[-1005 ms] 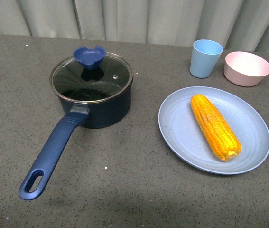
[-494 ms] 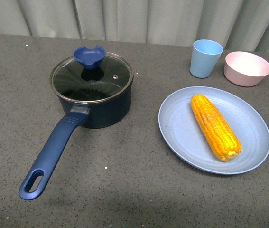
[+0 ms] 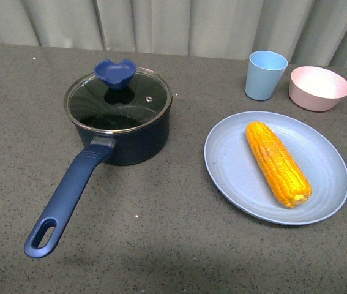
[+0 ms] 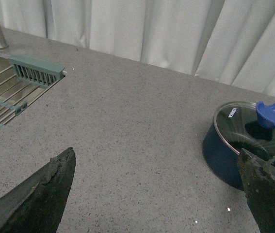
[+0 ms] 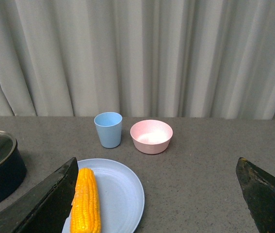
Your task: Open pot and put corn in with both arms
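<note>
Pot (image 3: 121, 131): on bench (image 3: 173, 245), left half in front view. Glass lid (image 3: 118, 101) seated on rim, blue knob (image 3: 115, 73) on top. Long handle (image 3: 69, 190) runs toward near-left edge.

Corn (image 3: 278, 163): lying flat on pale blue plate (image 3: 234, 165), right of pot and apart from it, tapered end toward back. Nothing touching it.

Pale blue cup (image 3: 265, 75) and pink bowl (image 3: 318, 87) stand side by side behind plate, upright, not touching.

Left fingers (image 4: 40, 194): spread wide, holding nothing, above bare bench; pot off to one side; sink (image 4: 1, 97) well apart.

Right fingers (image 5: 45, 204): spread wide, holding nothing, facing plate, cup, bowl.
</note>
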Controlling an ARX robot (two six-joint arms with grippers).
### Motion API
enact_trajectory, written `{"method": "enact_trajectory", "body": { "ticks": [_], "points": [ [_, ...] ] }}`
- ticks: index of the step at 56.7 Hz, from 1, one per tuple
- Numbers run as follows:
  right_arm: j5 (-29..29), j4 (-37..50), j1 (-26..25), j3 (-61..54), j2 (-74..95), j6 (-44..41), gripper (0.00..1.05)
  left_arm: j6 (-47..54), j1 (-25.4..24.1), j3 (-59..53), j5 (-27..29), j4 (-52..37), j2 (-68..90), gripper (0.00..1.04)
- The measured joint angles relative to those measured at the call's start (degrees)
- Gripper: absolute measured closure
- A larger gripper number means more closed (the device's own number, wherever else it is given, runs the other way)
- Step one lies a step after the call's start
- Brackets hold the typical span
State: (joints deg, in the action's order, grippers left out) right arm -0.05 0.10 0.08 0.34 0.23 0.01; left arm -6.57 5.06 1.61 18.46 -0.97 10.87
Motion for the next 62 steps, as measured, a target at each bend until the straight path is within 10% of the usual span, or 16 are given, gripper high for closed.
{"method": "enact_trajectory", "body": {
  "ticks": [25,62],
  "points": [
    [0.0,0.0,0.0,0.0,0.0,0.0,0.09,-3.2,5.1,12.8,-6.3,-53.5,62.3,0.07],
    [0.0,0.0,0.0,0.0,0.0,0.0,0.09,-2.4,11.3,43.0,-15.4,-51.4,101.0,0.07]
  ]
}}
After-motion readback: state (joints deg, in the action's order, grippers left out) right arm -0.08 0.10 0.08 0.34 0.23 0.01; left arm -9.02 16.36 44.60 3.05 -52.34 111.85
